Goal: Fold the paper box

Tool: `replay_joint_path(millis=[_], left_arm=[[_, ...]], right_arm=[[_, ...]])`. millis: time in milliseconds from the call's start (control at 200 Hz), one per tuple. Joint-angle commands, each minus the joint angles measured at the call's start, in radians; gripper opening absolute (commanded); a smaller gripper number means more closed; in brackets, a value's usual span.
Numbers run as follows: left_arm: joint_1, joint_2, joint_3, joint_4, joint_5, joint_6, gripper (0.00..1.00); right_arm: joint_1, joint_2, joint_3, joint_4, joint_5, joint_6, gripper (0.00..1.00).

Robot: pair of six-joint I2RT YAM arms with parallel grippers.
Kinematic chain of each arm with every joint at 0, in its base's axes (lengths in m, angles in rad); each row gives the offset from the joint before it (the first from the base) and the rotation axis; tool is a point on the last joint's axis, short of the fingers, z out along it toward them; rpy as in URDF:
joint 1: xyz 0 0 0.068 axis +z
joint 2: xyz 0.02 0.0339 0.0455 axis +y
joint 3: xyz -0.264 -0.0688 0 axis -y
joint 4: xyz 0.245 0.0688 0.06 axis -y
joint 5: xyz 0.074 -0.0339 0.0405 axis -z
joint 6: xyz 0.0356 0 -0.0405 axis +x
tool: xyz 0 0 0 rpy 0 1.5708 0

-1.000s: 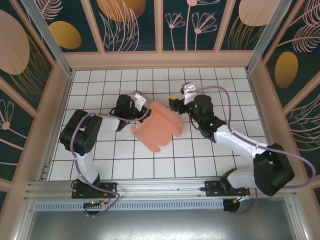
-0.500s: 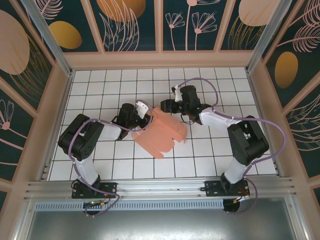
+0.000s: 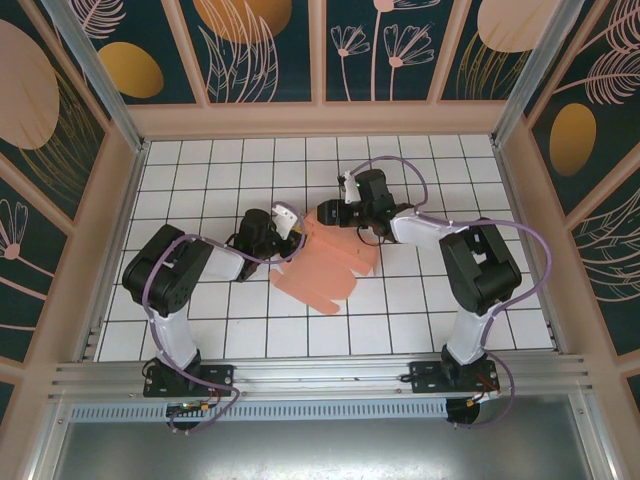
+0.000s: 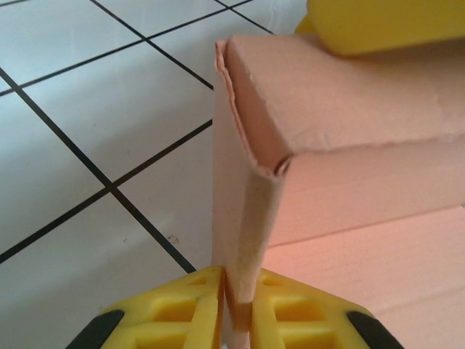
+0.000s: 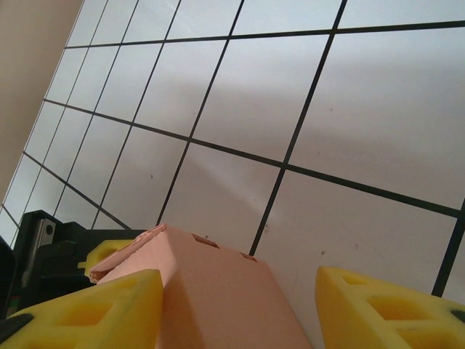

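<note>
- The paper box (image 3: 325,265) lies half-formed on the white tiled worktop (image 3: 200,180) between the two arms, with one side wall raised at its far edge.
- Our left end effector (image 4: 234,291) is closed on that upright wall, pinching the thin card.
- Our right end effector (image 5: 236,305) stands well open astride the box's far corner. One pad (image 5: 109,305) is against or just beside the card, the other apart, with nothing gripped.
- We judge the step to be raising and creasing the side walls. Next, the right jaws should press the corner flap in while the left steadies.
- Patterned panels (image 3: 260,50) ring the worktop, well apart from the work. The end effectors sit close together, so they may collide, and the card may buckle.
</note>
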Motion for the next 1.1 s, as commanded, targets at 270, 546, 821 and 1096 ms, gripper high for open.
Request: replay_joint_path(millis=[270,546,821,1096], left_arm=[[-0.003,0.041,0.038,0.055,-0.025,-0.039,0.21],[-0.005,0.068,0.057,0.070,-0.031,-0.047,0.25],[-0.004,0.090,0.068,0.056,-0.029,-0.049,0.25],[-0.005,0.089,0.061,0.066,-0.045,-0.064,0.21]], right_arm=[[0.014,0.046,0.016,-0.106,0.010,-0.058,0.55],[0.014,0.050,0.009,-0.114,0.000,-0.070,0.54],[0.067,0.068,0.028,-0.177,0.071,-0.125,0.54],[0.102,0.085,0.041,-0.225,0.172,-0.160,0.54]])
